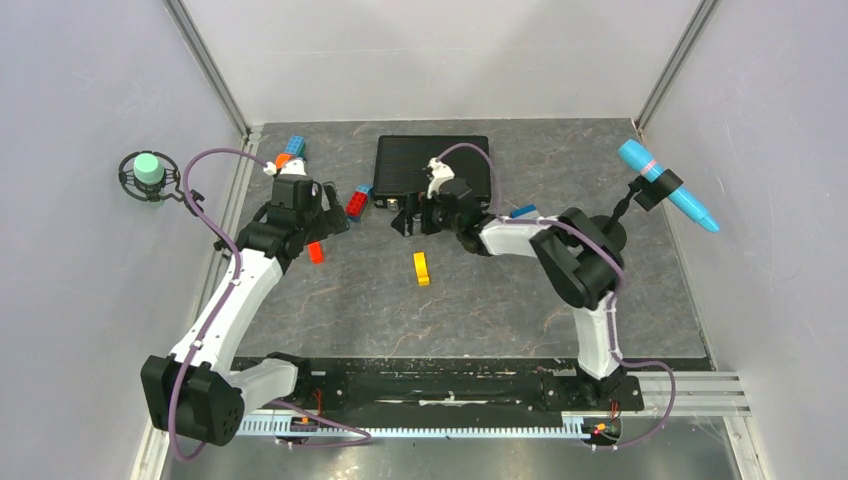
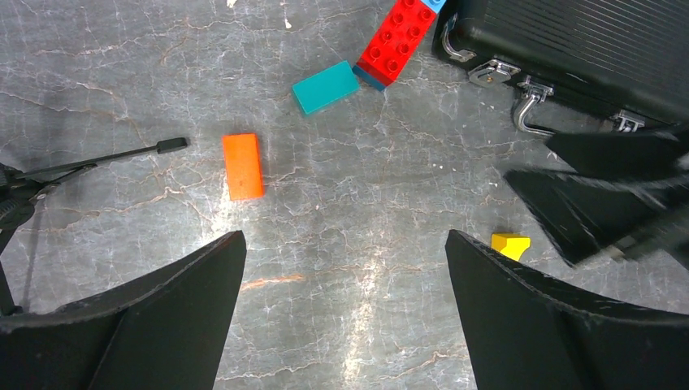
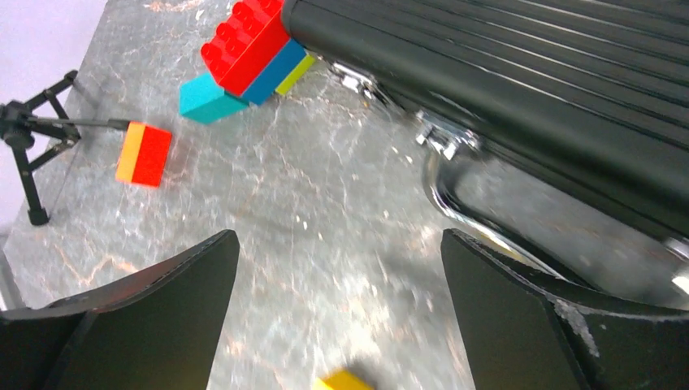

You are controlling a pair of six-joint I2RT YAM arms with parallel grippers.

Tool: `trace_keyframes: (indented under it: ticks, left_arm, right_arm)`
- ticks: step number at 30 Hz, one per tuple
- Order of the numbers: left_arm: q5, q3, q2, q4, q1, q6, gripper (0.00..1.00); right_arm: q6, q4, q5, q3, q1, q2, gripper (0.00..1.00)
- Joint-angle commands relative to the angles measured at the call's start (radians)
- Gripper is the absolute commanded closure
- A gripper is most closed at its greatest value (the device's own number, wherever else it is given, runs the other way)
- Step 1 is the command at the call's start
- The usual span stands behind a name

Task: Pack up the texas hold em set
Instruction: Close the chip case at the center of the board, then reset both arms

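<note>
The black briefcase [image 1: 432, 165] of the hold em set lies closed at the back middle of the table. Its silver handle [image 2: 532, 110] faces the front. No chips or foam lining show. It also shows in the left wrist view [image 2: 585, 49] and in the right wrist view [image 3: 528, 89], with the handle [image 3: 463, 203] just ahead of my right finger. My right gripper [image 1: 412, 220] [image 3: 337, 317] is open and empty, just in front of the handle. My left gripper [image 1: 338, 215] [image 2: 345, 309] is open and empty over bare table, left of the case.
A red brick [image 1: 356, 201] [image 2: 400, 36] lies against the case's left front corner, with a teal block [image 2: 325, 87] beside it. An orange block [image 1: 316, 252] [image 2: 243, 166] and a yellow block [image 1: 421, 268] lie on the table. Blue bricks [image 1: 293, 148] lie at the back left.
</note>
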Motion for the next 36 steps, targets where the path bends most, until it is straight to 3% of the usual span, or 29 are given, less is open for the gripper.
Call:
trace_keyframes:
  ticks: [1, 11, 20, 26, 36]
  left_arm:
    - [0.011, -0.003, -0.013, 0.029, 0.005, 0.047, 0.00]
    - [0.039, -0.036, -0.032, 0.085, 0.005, 0.031, 0.00]
    - [0.062, -0.091, -0.095, 0.162, 0.005, 0.032, 0.00]
    - [0.045, -0.098, -0.101, 0.161, 0.005, 0.034, 0.00]
    - [0.028, -0.091, -0.093, 0.147, 0.005, 0.025, 0.00]
  right_arm:
    - [-0.125, 0.004, 0.030, -0.130, -0.012, -0.234, 0.02]
    - [-0.253, -0.158, 0.457, -0.497, -0.013, -0.695, 0.02]
    - [-0.306, -0.100, 0.727, -0.851, -0.013, -1.038, 0.02]
    - [-0.292, -0.060, 0.778, -0.978, -0.013, -1.113, 0.02]
    - [-0.257, -0.053, 0.780, -0.998, -0.012, -1.109, 0.02]
